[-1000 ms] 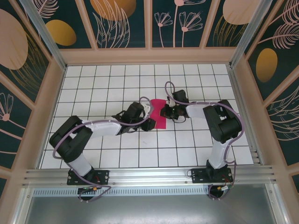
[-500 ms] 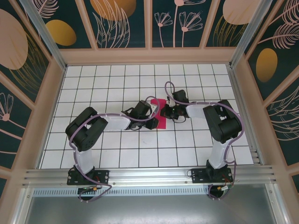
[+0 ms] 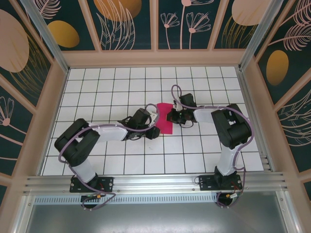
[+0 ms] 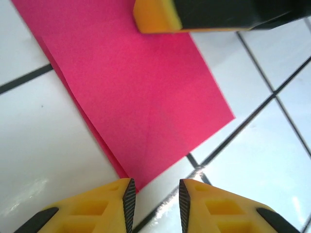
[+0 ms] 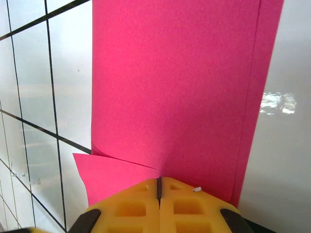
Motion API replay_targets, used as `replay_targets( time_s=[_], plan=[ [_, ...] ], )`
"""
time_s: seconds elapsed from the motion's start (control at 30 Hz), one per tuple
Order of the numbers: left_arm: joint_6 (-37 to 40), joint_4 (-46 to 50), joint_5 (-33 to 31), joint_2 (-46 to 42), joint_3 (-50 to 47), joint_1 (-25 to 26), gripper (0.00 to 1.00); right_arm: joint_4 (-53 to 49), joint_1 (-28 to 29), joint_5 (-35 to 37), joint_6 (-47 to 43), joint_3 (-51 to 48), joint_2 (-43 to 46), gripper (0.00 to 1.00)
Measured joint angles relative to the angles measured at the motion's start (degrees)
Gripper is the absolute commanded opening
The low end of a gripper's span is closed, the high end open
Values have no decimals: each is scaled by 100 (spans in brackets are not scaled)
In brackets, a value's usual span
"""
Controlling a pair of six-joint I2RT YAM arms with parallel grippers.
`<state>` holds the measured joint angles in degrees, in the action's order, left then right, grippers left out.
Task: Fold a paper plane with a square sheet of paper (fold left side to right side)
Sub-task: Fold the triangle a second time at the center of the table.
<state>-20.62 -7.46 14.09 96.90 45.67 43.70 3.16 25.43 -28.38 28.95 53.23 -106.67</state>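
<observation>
The square sheet of paper [image 3: 164, 122] lies folded into a narrow magenta-pink rectangle at mid-table. In the left wrist view the paper [image 4: 146, 97] lies flat in two layers, its near corner just ahead of my left gripper [image 4: 155, 187]. That gripper is open, with nothing between its fingers. In the top view my left gripper [image 3: 156, 130] sits at the paper's near-left corner. My right gripper [image 5: 159, 180] is shut at the paper's right edge, where the top layer [image 5: 180, 87] and a splayed lower flap [image 5: 112, 174] meet. From above, the right gripper [image 3: 169, 116] touches the paper's right side.
The white tiled table [image 3: 121, 82] with black grid lines is walled by a wooden frame [image 3: 155, 58]. A yellow fingertip of the right gripper [image 4: 155, 17] rests on the paper's far part in the left wrist view. Both arms reach inward toward the centre.
The left arm swung in over the paper's left side half a second ago, and has since drawn back toward the near-left corner. The right arm and the paper have stayed put.
</observation>
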Motion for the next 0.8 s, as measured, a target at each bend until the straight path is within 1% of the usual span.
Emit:
replay_targets(
  time_s=[0.03,0.07,0.1,0.2,0.27,0.4,0.5,0.6,0.7,0.8],
  plan=[
    [0,2,-4,-103,0,-11,37,-2,0,7,0,0,15,8],
    [-9,4,-24,-227,0,-33,40,-7,-9,13,-7,2,50,15],
    [-9,9,-72,-319,9,-70,45,-4,-22,35,-20,2,122,21],
    [-76,72,-177,-387,153,-273,57,-48,-72,162,-83,2,501,34],
    [-90,125,-245,-332,295,-393,62,-63,-133,238,-111,2,820,38],
    [-90,175,-284,70,796,-503,65,-59,-319,330,-199,-33,1351,46],
    [-92,177,-306,501,1172,-509,66,-55,-446,345,-212,-286,1674,49],
    [-92,201,-302,826,1421,-514,63,-66,-479,345,-210,-647,1891,50],
    [-105,264,-304,1091,1661,-514,56,-76,-476,328,-208,-935,1978,50],
    [-116,310,-302,1281,1840,-514,47,-85,-476,304,-208,-1093,2017,50]
  ],
)
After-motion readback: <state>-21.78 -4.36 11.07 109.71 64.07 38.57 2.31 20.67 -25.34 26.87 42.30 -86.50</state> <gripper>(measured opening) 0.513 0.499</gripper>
